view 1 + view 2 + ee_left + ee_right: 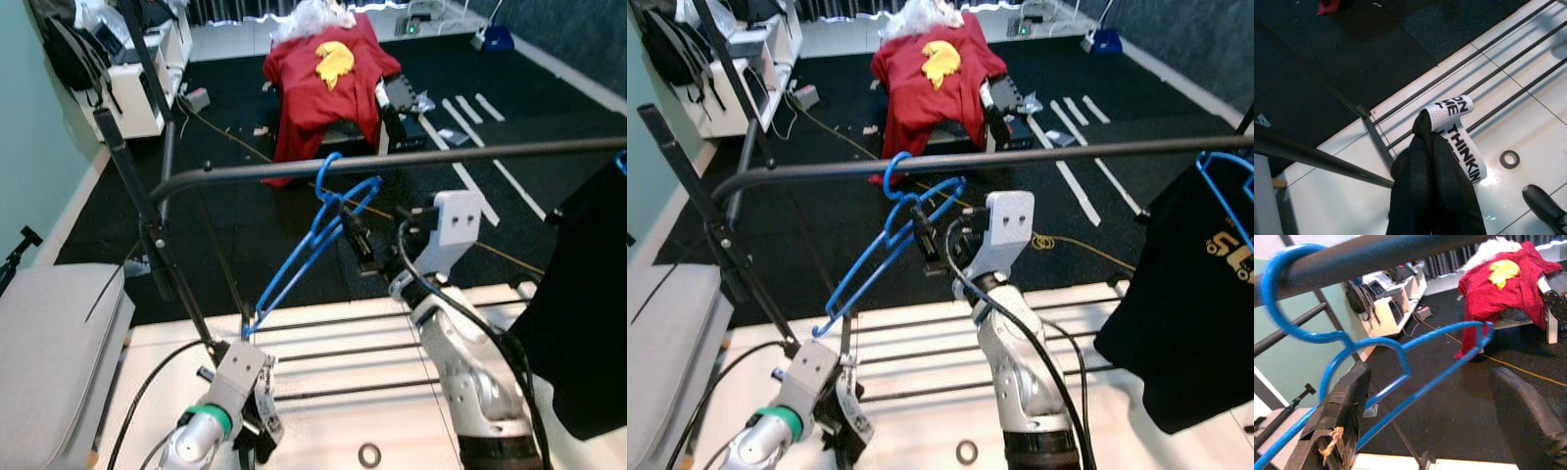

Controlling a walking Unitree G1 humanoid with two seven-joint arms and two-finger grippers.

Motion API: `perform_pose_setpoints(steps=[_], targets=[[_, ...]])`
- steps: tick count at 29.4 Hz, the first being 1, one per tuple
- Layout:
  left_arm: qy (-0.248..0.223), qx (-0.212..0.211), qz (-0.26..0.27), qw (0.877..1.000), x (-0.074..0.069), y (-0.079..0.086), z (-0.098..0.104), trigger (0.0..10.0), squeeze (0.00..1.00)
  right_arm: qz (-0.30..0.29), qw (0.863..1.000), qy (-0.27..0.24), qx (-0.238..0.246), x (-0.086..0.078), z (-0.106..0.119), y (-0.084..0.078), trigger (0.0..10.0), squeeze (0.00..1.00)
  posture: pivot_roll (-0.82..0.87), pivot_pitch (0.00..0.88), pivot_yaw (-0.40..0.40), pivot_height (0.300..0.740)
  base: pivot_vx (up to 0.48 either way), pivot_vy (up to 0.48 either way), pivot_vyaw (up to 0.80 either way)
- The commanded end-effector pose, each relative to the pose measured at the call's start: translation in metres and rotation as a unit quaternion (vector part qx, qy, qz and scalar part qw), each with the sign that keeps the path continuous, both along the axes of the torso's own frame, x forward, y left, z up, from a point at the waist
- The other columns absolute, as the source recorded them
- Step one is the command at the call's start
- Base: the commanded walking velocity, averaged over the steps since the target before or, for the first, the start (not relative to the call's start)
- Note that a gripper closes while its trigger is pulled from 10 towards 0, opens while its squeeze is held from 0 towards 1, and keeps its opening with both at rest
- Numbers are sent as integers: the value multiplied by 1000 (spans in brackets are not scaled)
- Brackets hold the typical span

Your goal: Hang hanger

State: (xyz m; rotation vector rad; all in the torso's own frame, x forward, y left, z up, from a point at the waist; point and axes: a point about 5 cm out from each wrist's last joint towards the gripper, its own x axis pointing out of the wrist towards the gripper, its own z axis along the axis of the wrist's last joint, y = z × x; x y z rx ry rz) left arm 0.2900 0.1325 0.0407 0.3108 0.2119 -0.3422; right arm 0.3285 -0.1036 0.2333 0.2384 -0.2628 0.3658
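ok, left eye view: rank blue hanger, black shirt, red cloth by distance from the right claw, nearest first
1. blue hanger, hooked over the rail, at the right claw.
2. black shirt, hanging off to its right.
3. red cloth, far across the dark floor.

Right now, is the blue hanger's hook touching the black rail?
Touching. The right wrist view shows the blue hanger's hook wrapped over the black rail, resting on it.

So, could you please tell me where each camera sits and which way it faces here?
Left eye view: on the head, looking forward and down at the blue hanger hooked on the rail; both arms show.
Right eye view: same scene, with more of the black shirt.
Left wrist view: along the left gripper, facing the white floor.
Right wrist view: along the right gripper, facing hanger and rail, shared with the eyes.
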Motion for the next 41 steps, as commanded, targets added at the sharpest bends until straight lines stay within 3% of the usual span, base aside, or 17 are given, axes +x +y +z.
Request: perform_pose_setpoints(steps=[1, 4, 10, 20, 25, 31, 41], targets=[[13, 8, -1, 1000, -4, 2, -5, 10000, 0, 27, 1000, 15, -4, 0, -5, 10, 10000, 0, -268, 132, 129, 740, 0, 0, 0], [12, 7, -1, 1000, -5, 1, -5, 10000, 0, 99, 995, 10, -27, -9, -9, 28, 10000, 0, -262, 131, 126, 740, 0, 0, 0], [13, 7, 1, 1000, -7, 1, -6, 10000, 0, 131, 990, 13, -42, -15, -15, 36, 10000, 0, -265, 133, 125, 740, 0, 0, 0], [12, 6, -2, 1000, -5, -1, -5, 10000, 0, 124, 991, 29, -51, -7, -19, 39, 10000, 0, -268, 133, 125, 740, 0, 0, 0], [12, 5, -3, 1000, -5, -2, -5, 10000, 0, 83, 995, 30, -53, 8, -9, 38, 10000, 0, -272, 130, 120, 740, 0, 0, 0], [11, 5, -2, 1000, -4, -3, -5, 10000, 0, 105, 993, -4, -47, 8, 9, 45, 10000, 0, -265, 124, 117, 740, 0, 0, 0], [11, 5, -1, 1000, -4, -3, -4, 10000, 0, 100, 994, 8, -52, 12, 7, 49, 10000, 0, -264, 118, 114, 740, 0, 0, 0]])
